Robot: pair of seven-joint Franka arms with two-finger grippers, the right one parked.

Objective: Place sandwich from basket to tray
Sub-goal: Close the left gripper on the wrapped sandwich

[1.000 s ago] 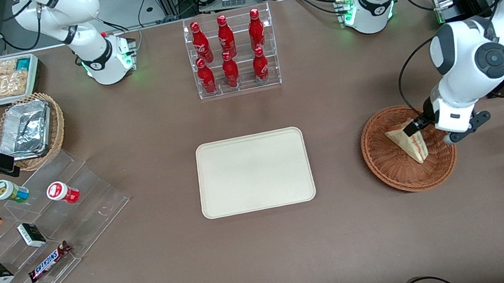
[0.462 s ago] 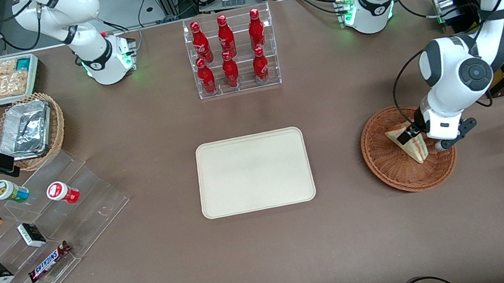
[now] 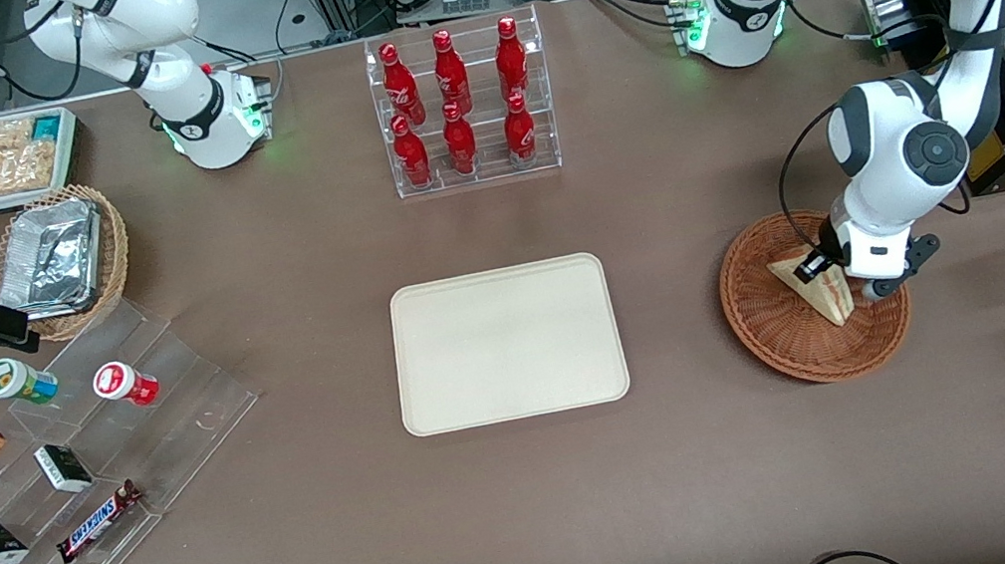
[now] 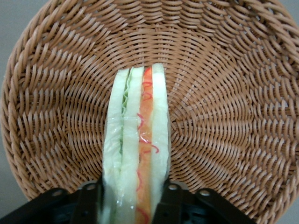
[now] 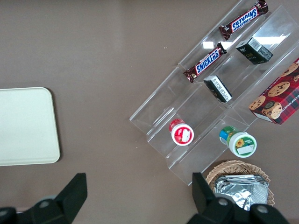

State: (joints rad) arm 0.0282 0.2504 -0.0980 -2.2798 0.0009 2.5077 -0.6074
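The tool (image 3: 825, 268) is down inside the basket (image 3: 772, 330), its two fingers (image 4: 88, 205) set on either flank of the sandwich (image 3: 816, 285). They look pressed against the bread, though the contact itself sits at the edge of the wrist view, so a firm grip is likely rather than certain. The sandwich stands on edge, its red and green filling facing up, on the woven basket floor. The tray (image 3: 506, 343) lies on the tabletop (image 3: 537, 498) well apart, toward the parked arm's end.

Reddish-brown woven basket (image 4: 233, 93); pale sandwich (image 4: 136, 154) striped green and orange-red; black fingers (image 4: 88, 205); plain cream tray (image 3: 506, 343); brown desk (image 3: 538, 508).
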